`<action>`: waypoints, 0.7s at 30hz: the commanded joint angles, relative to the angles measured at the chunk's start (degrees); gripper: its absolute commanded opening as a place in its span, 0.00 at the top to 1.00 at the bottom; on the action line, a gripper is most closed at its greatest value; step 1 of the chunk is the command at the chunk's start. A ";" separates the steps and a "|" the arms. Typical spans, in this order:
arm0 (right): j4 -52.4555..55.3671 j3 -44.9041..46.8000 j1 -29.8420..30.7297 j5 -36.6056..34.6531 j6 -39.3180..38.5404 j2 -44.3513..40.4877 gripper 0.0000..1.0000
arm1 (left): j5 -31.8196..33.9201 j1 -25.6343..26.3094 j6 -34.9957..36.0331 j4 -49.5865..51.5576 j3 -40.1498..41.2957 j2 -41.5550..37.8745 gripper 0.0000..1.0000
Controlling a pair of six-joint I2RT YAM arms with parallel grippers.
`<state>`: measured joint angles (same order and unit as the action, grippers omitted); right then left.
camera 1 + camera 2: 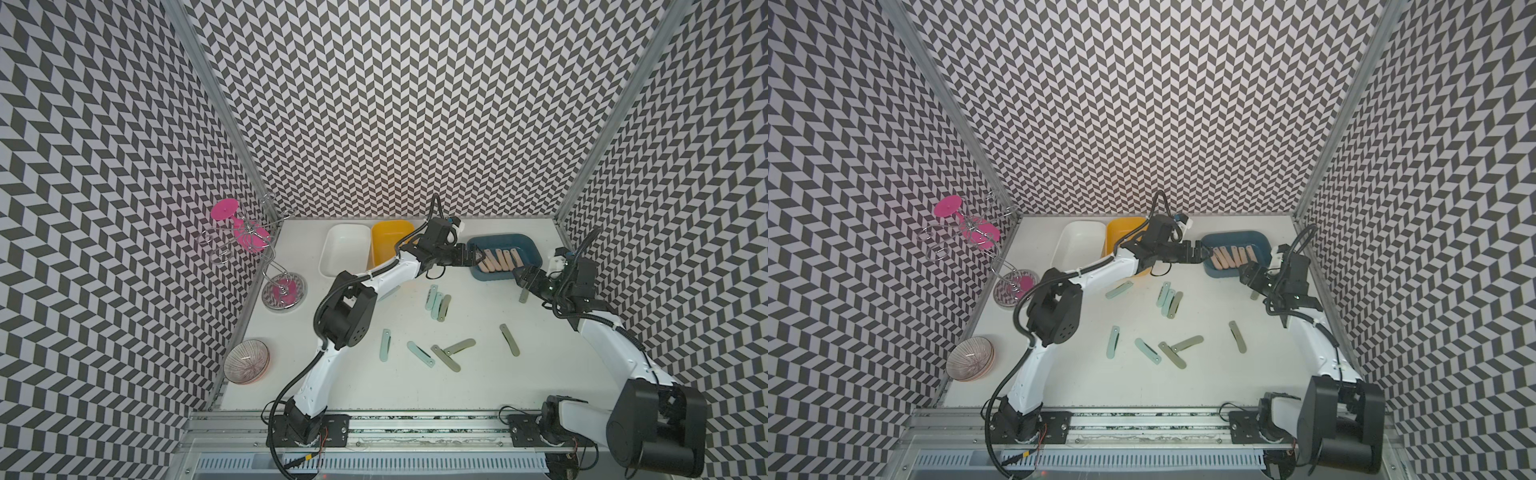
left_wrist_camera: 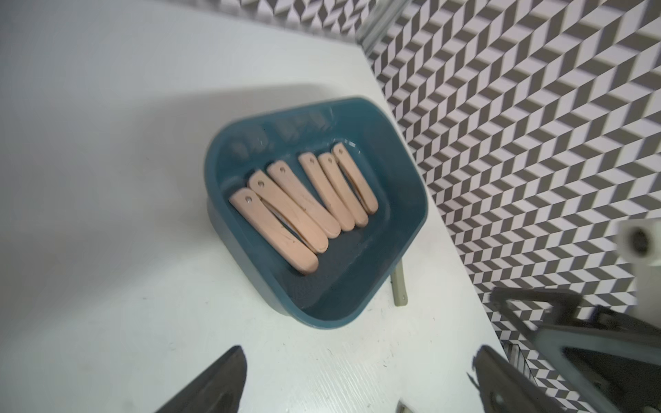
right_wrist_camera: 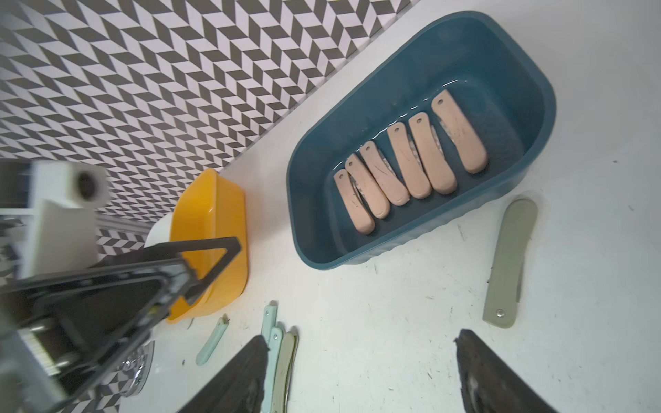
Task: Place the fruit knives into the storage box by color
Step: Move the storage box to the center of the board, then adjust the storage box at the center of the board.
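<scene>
Left claw and right claw, spread and empty, apparently hover at nine and five o'clock of the blue box of peach knives.

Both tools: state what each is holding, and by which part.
Nothing is held. The left tool stands open and empty beside the blue box; the right tool is open and empty too, and a grey-green knife lies beside it untouched.
</scene>
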<state>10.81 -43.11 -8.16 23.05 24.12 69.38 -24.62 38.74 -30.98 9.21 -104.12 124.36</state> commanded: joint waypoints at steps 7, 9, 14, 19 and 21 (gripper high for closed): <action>-6.22 2.23 1.34 6.65 2.12 -0.49 0.19 | 9.68 -11.38 8.12 8.52 12.77 -11.78 0.00; -6.43 2.67 1.71 6.82 2.40 -0.82 0.19 | 11.49 -12.06 11.36 10.95 12.72 -11.20 0.00; -6.66 3.73 2.42 7.00 2.18 -1.70 0.19 | 11.81 -11.98 15.45 16.24 9.58 -6.34 0.00; -6.97 5.31 2.55 7.14 1.79 -2.10 0.19 | 11.02 -10.35 17.22 19.34 6.42 -2.16 0.00; -7.40 5.92 2.63 7.27 1.76 -2.13 0.19 | 10.37 -9.23 17.28 19.60 5.58 -1.30 0.00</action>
<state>7.16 -38.09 -6.00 29.52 26.09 68.62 -13.72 28.16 -15.94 26.46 -95.18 122.83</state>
